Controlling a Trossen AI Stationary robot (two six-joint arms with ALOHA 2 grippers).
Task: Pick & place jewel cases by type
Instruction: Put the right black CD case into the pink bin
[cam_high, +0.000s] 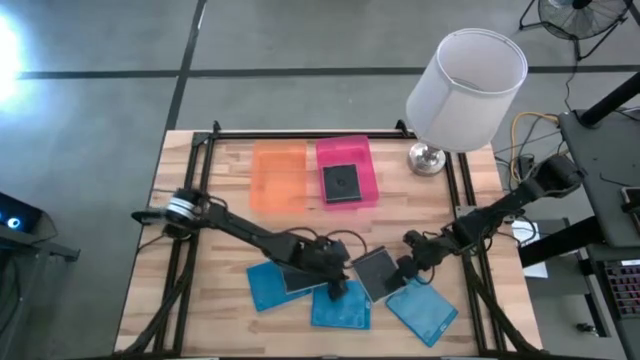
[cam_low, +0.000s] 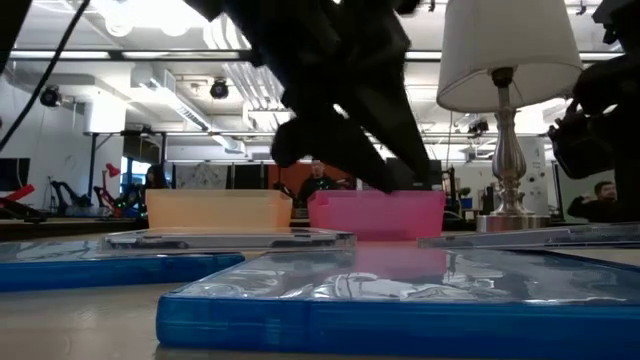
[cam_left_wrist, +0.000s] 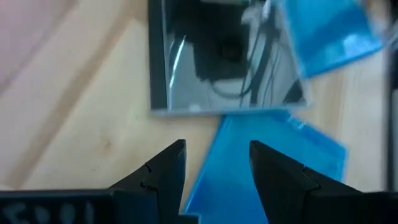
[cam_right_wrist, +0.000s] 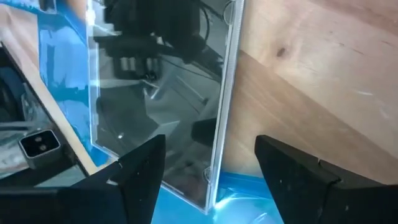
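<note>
In the high view, three blue jewel cases lie along the table's near side (cam_high: 266, 287), (cam_high: 340, 307), (cam_high: 423, 311). A grey clear-lidded case (cam_high: 376, 272) lies between my two grippers, with an edge resting on the blue cases. A second dark case (cam_high: 298, 277) is half hidden under my left arm. A third dark case (cam_high: 341, 183) sits in the pink tray (cam_high: 372, 165). My left gripper (cam_left_wrist: 214, 149) is open over the middle blue case (cam_left_wrist: 249, 168), short of the grey case (cam_left_wrist: 224, 62). My right gripper (cam_right_wrist: 210, 142) is open, its fingers on either side of the grey case's edge (cam_right_wrist: 227, 93).
An orange tray (cam_high: 278, 175) stands left of the pink tray near the far edge. A lamp with a white shade (cam_high: 465, 85) stands at the far right corner. Bare wood lies between the trays and the cases. In the low view a blue case (cam_low: 400, 300) fills the foreground.
</note>
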